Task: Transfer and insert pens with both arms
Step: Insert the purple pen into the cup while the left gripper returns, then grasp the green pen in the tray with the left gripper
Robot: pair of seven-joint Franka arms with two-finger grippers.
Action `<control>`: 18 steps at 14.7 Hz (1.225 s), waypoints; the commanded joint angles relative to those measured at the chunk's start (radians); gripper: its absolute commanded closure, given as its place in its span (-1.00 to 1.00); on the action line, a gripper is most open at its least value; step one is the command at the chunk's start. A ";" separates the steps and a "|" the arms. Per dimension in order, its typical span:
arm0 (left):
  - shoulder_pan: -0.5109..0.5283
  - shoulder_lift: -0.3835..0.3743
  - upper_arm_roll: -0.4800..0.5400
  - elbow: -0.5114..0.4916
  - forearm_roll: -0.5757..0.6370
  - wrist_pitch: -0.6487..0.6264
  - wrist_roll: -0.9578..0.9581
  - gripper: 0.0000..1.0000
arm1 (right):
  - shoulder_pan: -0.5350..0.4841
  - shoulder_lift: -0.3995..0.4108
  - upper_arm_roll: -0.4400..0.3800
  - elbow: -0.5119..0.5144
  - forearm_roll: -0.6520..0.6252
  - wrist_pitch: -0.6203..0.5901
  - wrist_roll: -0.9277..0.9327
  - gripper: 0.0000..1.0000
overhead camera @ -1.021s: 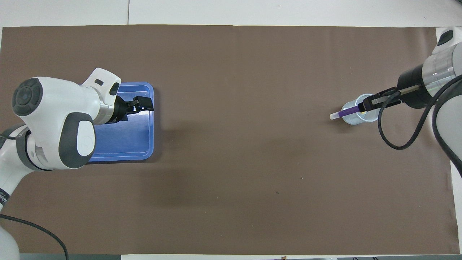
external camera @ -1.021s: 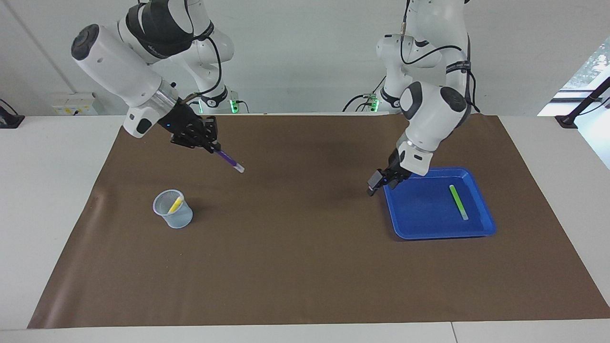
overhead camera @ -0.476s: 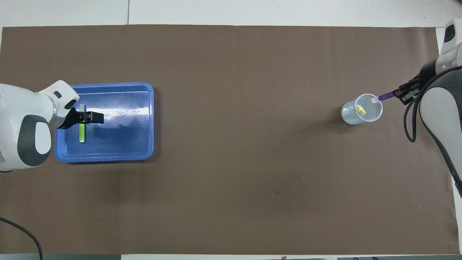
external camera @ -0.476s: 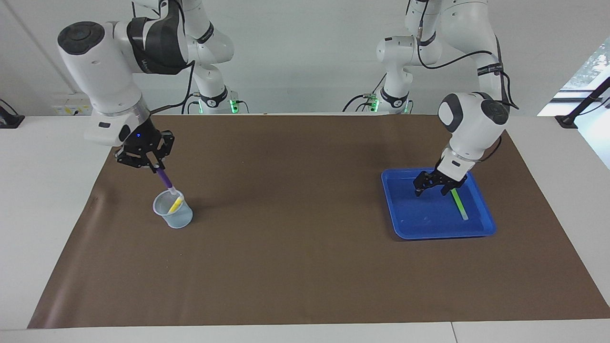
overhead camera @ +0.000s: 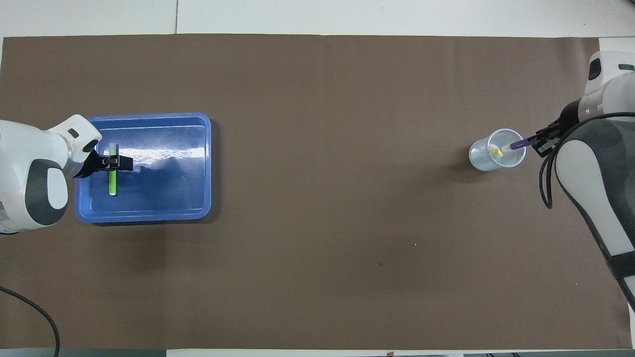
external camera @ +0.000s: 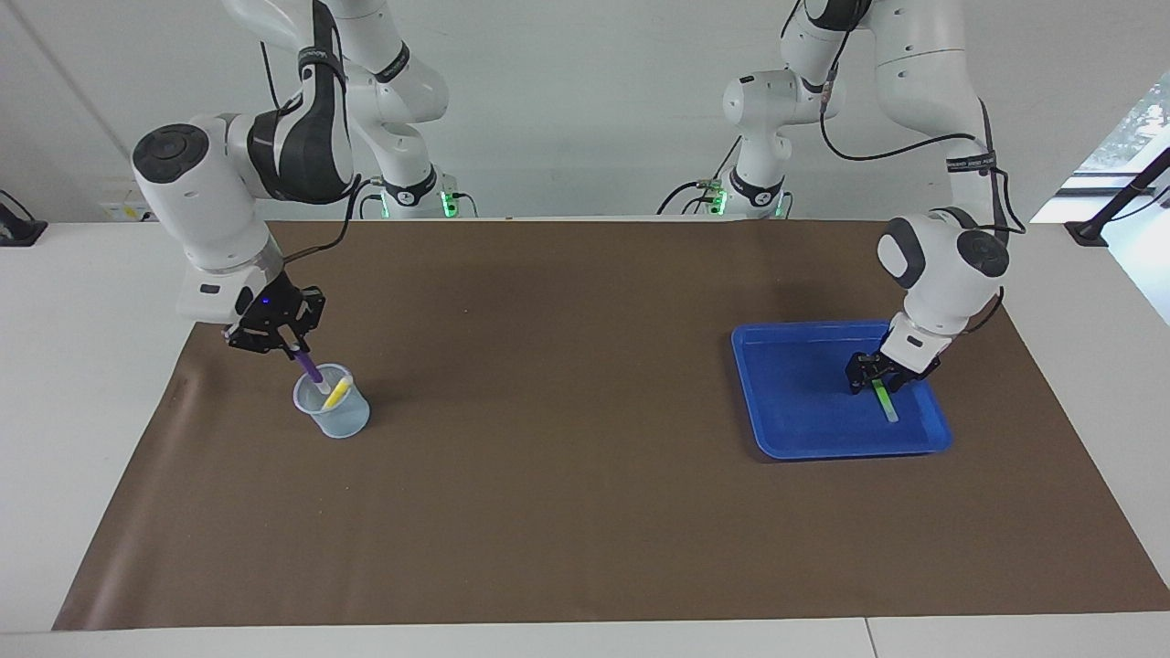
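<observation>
Purple pen (external camera: 311,369) now dips cap-first into the cup (external camera: 333,413) beside the yellow pen (external camera: 336,393), right gripper (external camera: 294,348) clamped on it. Left gripper (external camera: 877,381) has dropped onto the green pen (external camera: 884,400) in the tray (external camera: 795,429); grip uncertain.

Bright, even indoor light, both views sharp. Daylight enters at a window (external camera: 1138,128) by the left arm's end. Soft, faint shadows on the brown mat (external camera: 585,512). White glare streak across the blue tray (overhead camera: 163,153) floor, seen from overhead. No blur noted.
</observation>
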 commanded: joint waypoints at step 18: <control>-0.239 -0.170 -0.020 0.249 -0.141 -0.440 -1.092 1.00 | 0.038 -0.044 0.038 0.128 0.695 -0.272 0.478 -1.00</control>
